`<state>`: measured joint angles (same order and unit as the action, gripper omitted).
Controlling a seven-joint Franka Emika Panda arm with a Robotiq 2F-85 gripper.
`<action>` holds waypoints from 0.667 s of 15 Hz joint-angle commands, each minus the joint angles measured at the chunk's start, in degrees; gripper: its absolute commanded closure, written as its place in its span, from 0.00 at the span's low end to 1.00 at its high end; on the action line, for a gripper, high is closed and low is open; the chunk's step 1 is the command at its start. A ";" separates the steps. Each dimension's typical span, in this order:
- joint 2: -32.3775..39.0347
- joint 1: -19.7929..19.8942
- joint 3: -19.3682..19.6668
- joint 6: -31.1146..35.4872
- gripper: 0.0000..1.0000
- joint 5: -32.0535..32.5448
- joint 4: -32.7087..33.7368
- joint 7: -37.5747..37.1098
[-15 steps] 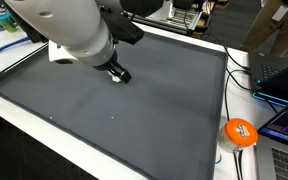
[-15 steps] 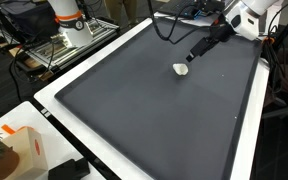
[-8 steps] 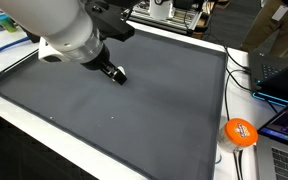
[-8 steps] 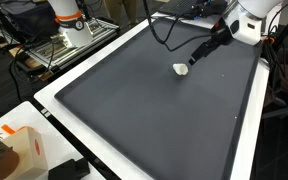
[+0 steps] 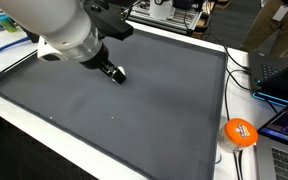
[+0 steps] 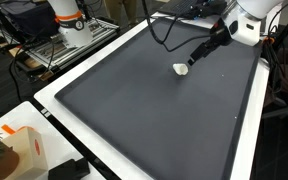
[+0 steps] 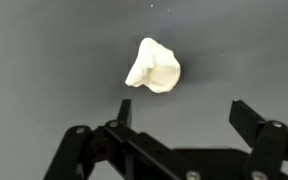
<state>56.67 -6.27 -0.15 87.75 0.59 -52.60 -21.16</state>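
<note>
White lump (image 7: 152, 65) in plain sight ahead of pincer (image 5: 116, 74)

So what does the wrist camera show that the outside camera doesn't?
Only the wrist view shows the white lump up close, bumpy and creased, with the gripper open, its two fingers spread wide and not touching it. Only an exterior view shows the arm, the table's white rim and a box in the corner. Both show the lump, the gripper and the grey mat.
</note>
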 commanded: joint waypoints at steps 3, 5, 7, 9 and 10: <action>-2.56 2.68 -0.34 -0.74 0.00 -1.46 -4.35 1.06; -3.87 3.93 -0.72 0.39 0.00 -2.41 -6.54 0.93; -5.30 5.26 -1.21 0.80 0.00 -4.07 -8.83 0.71; -6.90 6.49 -1.85 1.41 0.00 -6.76 -11.57 0.54; -7.99 7.11 -2.09 2.71 0.00 -8.52 -13.42 -0.03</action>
<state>53.24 -1.41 -0.64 87.45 -3.62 -58.42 -20.97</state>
